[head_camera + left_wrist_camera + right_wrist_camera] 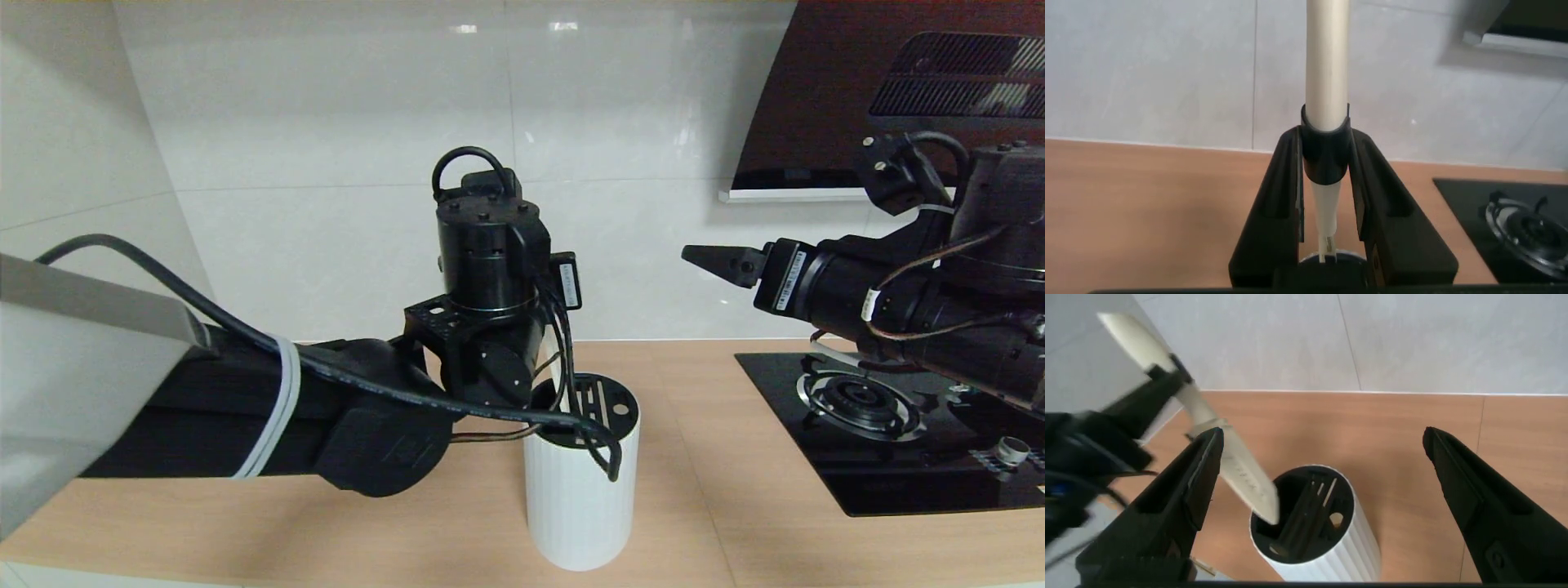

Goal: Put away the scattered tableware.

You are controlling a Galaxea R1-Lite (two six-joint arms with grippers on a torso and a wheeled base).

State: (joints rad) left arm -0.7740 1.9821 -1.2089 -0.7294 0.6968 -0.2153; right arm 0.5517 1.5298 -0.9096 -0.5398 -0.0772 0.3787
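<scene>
A white ribbed cylindrical holder [581, 490] with a black slotted top stands on the wooden counter [718, 506]. My left gripper [1327, 180] is right above it, shut on a knife [1327, 65] with a cream handle, a black collar and a white blade. In the right wrist view the knife [1237, 478] slants down and its tip is just above the top of the holder [1319, 535]. My right gripper [1321, 437] hangs open and empty in the air, above and to the right of the holder, its tip [718, 263] pointing left.
A black gas stove [865, 408] lies on the counter at the right, with a dark range hood [898, 98] above it. White tiled wall runs behind. Bare counter lies around the holder on both sides.
</scene>
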